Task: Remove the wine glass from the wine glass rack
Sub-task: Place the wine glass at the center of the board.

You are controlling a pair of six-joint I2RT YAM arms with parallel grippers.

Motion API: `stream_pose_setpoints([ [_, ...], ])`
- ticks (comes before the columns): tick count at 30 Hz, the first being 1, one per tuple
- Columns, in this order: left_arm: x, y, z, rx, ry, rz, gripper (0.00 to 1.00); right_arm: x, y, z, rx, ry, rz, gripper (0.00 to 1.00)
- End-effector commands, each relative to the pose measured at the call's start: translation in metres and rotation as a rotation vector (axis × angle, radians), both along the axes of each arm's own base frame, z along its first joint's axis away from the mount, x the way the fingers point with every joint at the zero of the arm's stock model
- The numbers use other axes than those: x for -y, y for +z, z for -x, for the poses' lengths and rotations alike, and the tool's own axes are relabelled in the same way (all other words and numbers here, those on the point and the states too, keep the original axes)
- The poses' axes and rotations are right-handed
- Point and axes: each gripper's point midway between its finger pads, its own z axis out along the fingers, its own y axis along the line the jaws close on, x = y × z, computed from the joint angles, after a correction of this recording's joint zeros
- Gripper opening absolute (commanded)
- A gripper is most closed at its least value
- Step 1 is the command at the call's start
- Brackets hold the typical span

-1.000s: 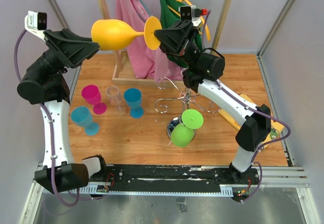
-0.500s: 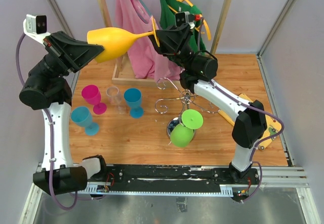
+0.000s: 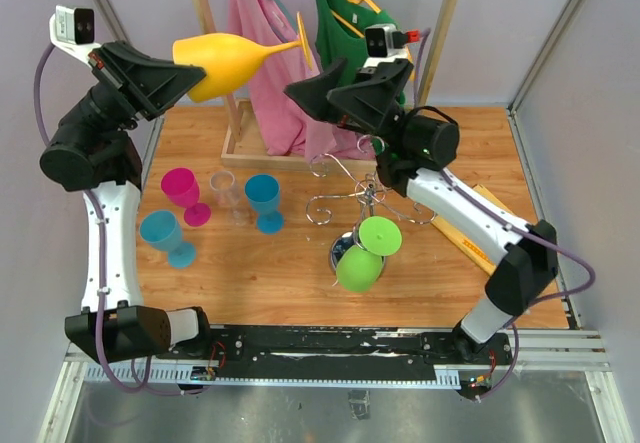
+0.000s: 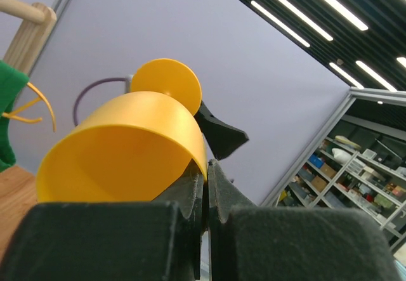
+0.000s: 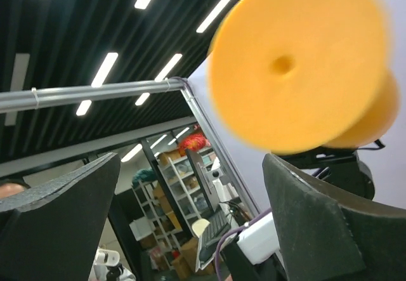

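A yellow wine glass (image 3: 232,61) is held in the air, lying sideways, above the far left of the table. My left gripper (image 3: 196,80) is shut on the rim of its bowl; in the left wrist view the rim (image 4: 200,143) is pinched between the pads of that gripper (image 4: 207,174). My right gripper (image 3: 297,91) stands open just below and right of the glass's foot (image 5: 298,64), not touching it. The chrome wine glass rack (image 3: 352,201) stands mid-table with a green wine glass (image 3: 360,265) hanging from it upside down.
Pink (image 3: 183,189), clear (image 3: 226,191), blue (image 3: 264,197) and cyan (image 3: 164,235) glasses stand on the wooden tabletop at left. A wooden clothes rail (image 3: 203,3) with pink and green garments is at the back. A yellow flat box (image 3: 484,221) lies at right.
My left gripper has shut on the yellow glass's rim. My right gripper has opened, let go of the foot and moved down a little. The glass now tilts foot-up.
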Motion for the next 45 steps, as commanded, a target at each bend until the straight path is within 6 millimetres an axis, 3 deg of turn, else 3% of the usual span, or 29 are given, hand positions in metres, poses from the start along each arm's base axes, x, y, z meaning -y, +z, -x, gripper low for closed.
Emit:
stream_pose_setpoints([
  [1, -0.002, 0.022, 0.003, 0.091, 0.039, 0.014, 0.00, 0.026, 0.011, 0.043, 0.165, -0.092, 0.022, 0.98],
  [5, -0.007, 0.029, -0.012, 0.097, 0.083, 0.014, 0.00, 0.034, 0.001, 0.054, 0.191, -0.203, 0.136, 1.00],
  [9, -0.012, 0.022, -0.048, 0.118, 0.236, -0.093, 0.00, 0.046, -0.015, 0.049, 0.194, -0.435, 0.384, 0.99],
  [11, -0.018, 0.009, -0.071, 0.090, 0.348, -0.179, 0.00, 0.063, -0.027, 0.042, 0.172, -0.591, 0.539, 0.99],
  [17, -0.044, -0.036, -0.106, 0.004, 0.630, -0.444, 0.00, 0.144, -0.078, 0.012, -0.017, -1.028, 0.886, 0.99],
  [21, -0.075, -0.076, -0.119, -0.142, 0.816, -0.596, 0.00, 0.202, -0.111, 0.003, -0.182, -1.255, 1.031, 0.99],
  [25, -0.097, -0.108, -0.111, -0.237, 0.932, -0.725, 0.00, 0.232, -0.130, 0.003, -0.268, -1.365, 1.083, 0.99],
  [29, -0.108, -0.138, -0.098, -0.310, 0.951, -0.843, 0.00, 0.246, -0.141, 0.001, -0.312, -1.412, 1.155, 0.99],
  [34, -0.094, -0.192, -0.072, -0.398, 0.763, -1.049, 0.00, 0.265, -0.162, -0.007, -0.392, -1.490, 1.339, 0.99],
  [40, -0.086, -0.223, -0.051, -0.369, 0.674, -1.263, 0.00, 0.291, -0.185, -0.009, -0.477, -1.592, 1.504, 0.99],
  [45, -0.070, -0.256, -0.034, -0.327, 0.592, -1.405, 0.00, 0.297, -0.205, -0.010, -0.508, -1.609, 1.610, 0.99],
])
